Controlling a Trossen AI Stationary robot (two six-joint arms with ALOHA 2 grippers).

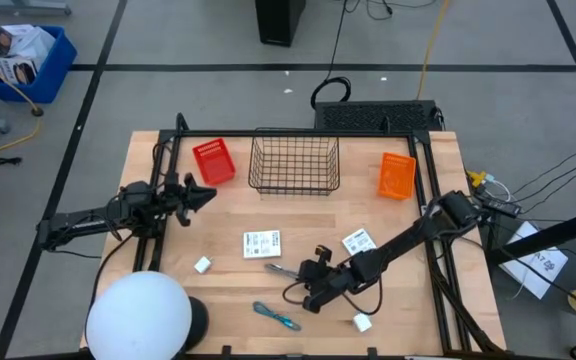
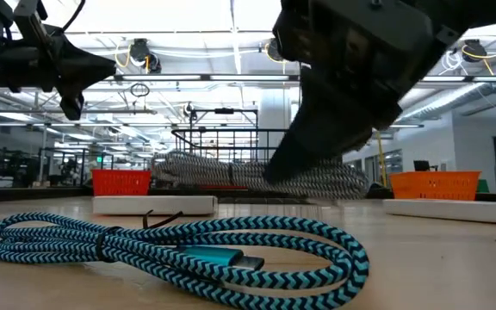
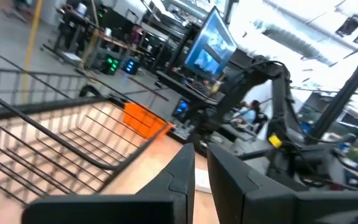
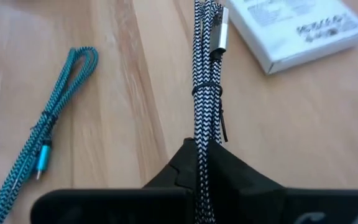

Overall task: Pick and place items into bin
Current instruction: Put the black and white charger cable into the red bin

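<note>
My right gripper (image 1: 306, 285) is low over the table's middle, shut on a grey black-and-white braided cable bundle (image 4: 205, 68). A teal braided cable (image 1: 276, 316) lies coiled toward the near edge and fills the front of the low view (image 2: 179, 245). Two flat white printed packets (image 1: 262, 243) (image 1: 359, 241) lie flat on the wood. Two small white cubes (image 1: 203, 265) (image 1: 361, 322) sit apart from each other. My left gripper (image 1: 206, 195) hovers slightly open at the left, near the wire basket (image 1: 294, 165). My right gripper pinches the grey cable bundle between its two fingers near the middle of the coil (image 4: 202, 146). The fingers come slanting down from the table's right and lie along the bundle. The bundle runs straight ahead of the fingers to its metal plug (image 4: 220, 31), low over the wood.
A black wire basket stands at the far middle, with a red bin (image 1: 214, 162) to its left and an orange bin (image 1: 397, 175) to its right. A large white dome (image 1: 138, 315) sits at the near left corner. One packet (image 4: 297, 28) lies just beside the cable's plug.
</note>
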